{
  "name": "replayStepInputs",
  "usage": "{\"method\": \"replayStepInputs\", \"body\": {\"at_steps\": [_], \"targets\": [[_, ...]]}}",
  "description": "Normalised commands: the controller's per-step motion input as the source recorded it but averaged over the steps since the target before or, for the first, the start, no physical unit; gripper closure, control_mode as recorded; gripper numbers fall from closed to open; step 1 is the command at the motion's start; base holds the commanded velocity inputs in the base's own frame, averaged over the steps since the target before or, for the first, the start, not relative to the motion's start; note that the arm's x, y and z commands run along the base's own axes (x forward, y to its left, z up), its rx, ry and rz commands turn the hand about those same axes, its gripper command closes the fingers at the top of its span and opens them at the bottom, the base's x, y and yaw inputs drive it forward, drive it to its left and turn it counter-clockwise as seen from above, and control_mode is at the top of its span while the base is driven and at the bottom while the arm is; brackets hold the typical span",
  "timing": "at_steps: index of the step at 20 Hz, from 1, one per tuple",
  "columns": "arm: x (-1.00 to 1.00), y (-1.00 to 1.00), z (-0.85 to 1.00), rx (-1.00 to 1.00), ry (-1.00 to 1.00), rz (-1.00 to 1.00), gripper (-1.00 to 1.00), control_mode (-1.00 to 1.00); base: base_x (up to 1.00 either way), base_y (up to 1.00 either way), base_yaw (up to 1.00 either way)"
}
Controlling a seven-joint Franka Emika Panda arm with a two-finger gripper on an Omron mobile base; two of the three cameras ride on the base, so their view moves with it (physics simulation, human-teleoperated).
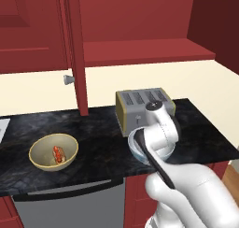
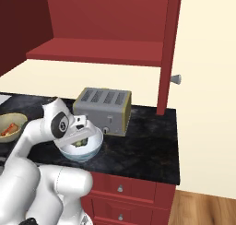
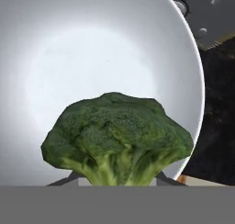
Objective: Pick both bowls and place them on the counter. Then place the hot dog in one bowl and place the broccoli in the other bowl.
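Observation:
The white bowl (image 2: 87, 153) stands on the black counter (image 2: 143, 145) in front of the toaster. My gripper (image 2: 83, 137) reaches down into it, shut on the broccoli (image 3: 119, 131), a green floret hanging just above the bowl's pale glossy inside (image 3: 92, 58). The floret hides most of the fingers in the hand view. In the left base view the arm covers part of the white bowl (image 1: 132, 146). The olive-tan bowl (image 1: 37, 160) sits further left on the counter with the hot dog (image 1: 58, 153) lying inside it.
A silver toaster (image 1: 142, 108) stands right behind the white bowl. Above the counter hangs a red cabinet whose open door (image 1: 77, 49) juts out, with a knob (image 1: 69, 79). The counter's front edge is close to both bowls.

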Motion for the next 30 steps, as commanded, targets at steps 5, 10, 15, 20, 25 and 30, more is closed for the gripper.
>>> {"method": "replayStepInputs", "body": {"at_steps": [5,10,15,20,25,30], "targets": [[0.37,0.0,-0.06,0.05,0.09,0.0,1.0,-1.0,0.0,0.0,0.0],[0.17,0.0,-0.08,0.07,0.03,0.0,1.0,-1.0,0.0,0.0,0.0],[0.06,0.0,-0.1,0.07,0.02,0.0,1.0,-1.0,0.0,0.0,0.0],[0.0,0.0,-0.14,0.08,0.0,0.0,1.0,-1.0,0.0,0.0,0.0],[0.0,0.0,-0.2,0.06,0.0,0.0,1.0,-1.0,0.0,0.0,0.0],[0.0,0.03,-0.26,0.03,0.0,0.0,1.0,-1.0,0.0,0.0,0.0]]}}
